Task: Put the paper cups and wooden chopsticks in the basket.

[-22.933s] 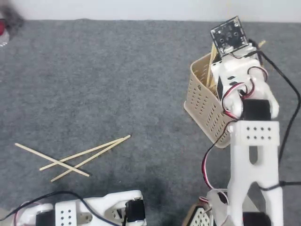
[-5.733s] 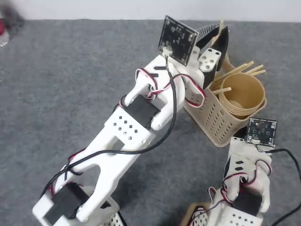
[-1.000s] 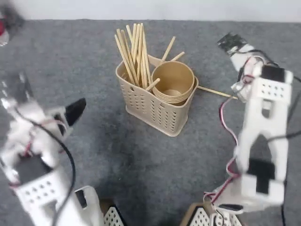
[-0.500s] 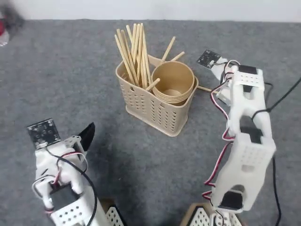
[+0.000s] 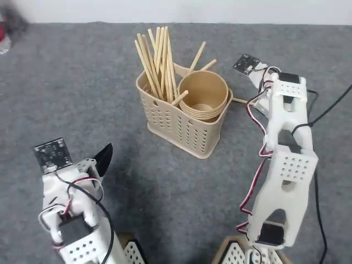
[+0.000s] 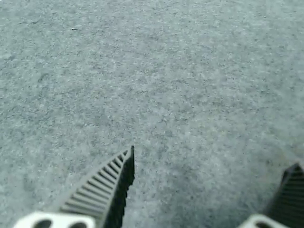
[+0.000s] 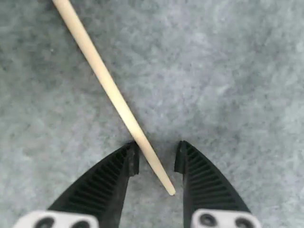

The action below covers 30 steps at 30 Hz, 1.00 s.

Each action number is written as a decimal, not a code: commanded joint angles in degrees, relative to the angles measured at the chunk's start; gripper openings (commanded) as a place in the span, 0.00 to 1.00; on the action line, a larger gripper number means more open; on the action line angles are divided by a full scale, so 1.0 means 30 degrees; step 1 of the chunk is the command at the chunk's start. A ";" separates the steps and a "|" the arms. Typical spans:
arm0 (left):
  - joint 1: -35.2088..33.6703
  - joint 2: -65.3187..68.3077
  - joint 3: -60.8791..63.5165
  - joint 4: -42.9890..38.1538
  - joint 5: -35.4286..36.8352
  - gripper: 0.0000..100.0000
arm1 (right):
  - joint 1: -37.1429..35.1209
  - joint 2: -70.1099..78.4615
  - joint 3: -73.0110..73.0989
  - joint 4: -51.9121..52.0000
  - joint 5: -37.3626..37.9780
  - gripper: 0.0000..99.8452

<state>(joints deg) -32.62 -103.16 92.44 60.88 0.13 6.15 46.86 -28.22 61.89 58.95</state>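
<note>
The right gripper point(image 7: 156, 153) is down at the grey carpet point(image 7: 237, 71) with its jaws apart, one black ribbed jaw on either side of a loose chopstick point(image 7: 102, 76). It's not clamped. One tip looks like it's touching the stick, and a sliver of carpet shows between the stick and the other tip.

The stick is plain pale wood, smooth and slim, lying flat. Its near end sits between the jaws and runs a bit past the tips toward the wrist. From there the long axis heads off at a slant away from the gripper, and the far end is cut off at the frame edge.

In the high view just a short bit of it pokes out between the right arm point(image 5: 286, 165) and the basket point(image 5: 181, 129), lying roughly sideways across the table with its end at the basket's right wall. Can't tell if it actually touches. The rest of the stick and the jaws are hidden under the arm's wrist and camera board point(image 5: 247, 64).

The basket is beige and perforated, sitting mid-carpet toward the back. A stack of tan paper cups point(image 5: 202, 96) stands upright in its right side. A bundle of chopsticks point(image 5: 157, 55) stands on end in the left side, fanning upward, and a couple more lean by the cups.

The left gripper point(image 6: 211, 164) is spread wide over the carpet at the front left, well apart from the basket.
</note>
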 commanded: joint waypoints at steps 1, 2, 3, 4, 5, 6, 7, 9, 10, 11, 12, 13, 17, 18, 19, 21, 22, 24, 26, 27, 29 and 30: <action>0.0147 0.0000 0.0132 -0.0615 0.0059 0.44 | -0.0161 0.0659 -0.1260 0.0161 0.0703 0.06; 0.0147 0.0000 0.0161 -0.0674 0.0059 0.44 | -0.0132 0.0835 -0.1289 0.0220 0.0850 0.01; 0.0147 0.0000 0.0161 -0.0703 0.0059 0.44 | -0.0044 0.0982 -0.1377 0.0454 0.0879 0.00; 0.0147 0.0000 0.0161 -0.0703 0.0059 0.44 | 0.0044 0.1011 -0.1407 0.0747 0.0908 0.03; 0.0147 0.0000 0.0161 -0.0703 0.0059 0.44 | 0.0190 0.0923 -0.1407 0.1099 0.0908 0.02; 0.0147 0.0000 0.0190 -0.0733 0.0059 0.44 | 0.0366 0.0777 -0.1407 0.1480 0.0938 0.00; 0.0293 0.0000 0.0249 -0.0762 0.0059 0.44 | 0.0571 0.0513 -0.1407 0.1832 0.0996 0.01; 0.0733 0.0000 0.0337 -0.0762 0.0000 0.44 | 0.1040 -0.0425 -0.1407 0.2916 0.1612 0.01; 0.0850 0.0000 0.0366 -0.0762 -0.0176 0.44 | 0.1275 -0.1070 -0.1407 0.3648 0.1934 0.01; 0.0879 0.0000 0.0366 -0.0733 -0.0440 0.44 | 0.1509 -0.1802 -0.1407 0.4440 0.2198 0.01; 0.0908 0.0000 0.0366 -0.0733 -0.0527 0.44 | 0.1685 -0.2652 -0.1407 0.5289 0.2374 0.01; 0.0908 0.0000 0.0366 -0.0733 -0.0557 0.44 | 0.1861 -0.3560 -0.1407 0.6051 0.2462 0.01; 0.0938 0.0000 0.0366 -0.0674 -0.0586 0.44 | 0.2418 -0.7927 -0.1407 0.8777 0.2432 0.01; 0.0938 0.0000 0.0366 -0.0674 -0.0586 0.44 | 0.2505 -0.9158 -0.1407 0.9363 0.2432 0.01; 0.0938 0.0000 0.0366 -0.0674 -0.0586 0.44 | 0.2535 -1.0388 -0.1407 0.9832 0.2432 0.01; 0.0938 0.0000 0.0366 -0.0674 -0.0586 0.44 | 0.2359 -1.2879 -0.1407 1.0681 0.2022 0.01; 0.0938 0.0000 0.0396 -0.0674 -0.0586 0.44 | 0.2242 -1.4198 -0.1407 1.0916 0.1231 0.01; 0.0938 0.0000 0.0396 -0.0645 -0.0586 0.44 | 0.1363 -1.6835 -0.1377 1.1062 -0.0996 0.01; 0.0938 0.0000 0.0542 -0.0733 -0.0586 0.44 | 0.0542 -1.9297 -0.1319 1.1092 -0.3311 0.01; 0.0938 0.0000 0.0571 -0.0733 -0.0586 0.44 | 0.0073 -2.0469 -0.1289 1.1092 -0.4454 0.01; 0.0938 0.0000 0.0571 -0.0674 -0.0615 0.44 | -0.0777 -2.2520 -0.1231 1.1150 -0.7062 0.01; 0.0938 0.0000 0.0571 -0.0674 -0.0615 0.44 | -0.1158 -2.3370 -0.1026 1.1179 -0.8498 0.01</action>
<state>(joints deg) -30.24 -103.08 94.46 59.91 -1.36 5.63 -12.84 -31.21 94.95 45.05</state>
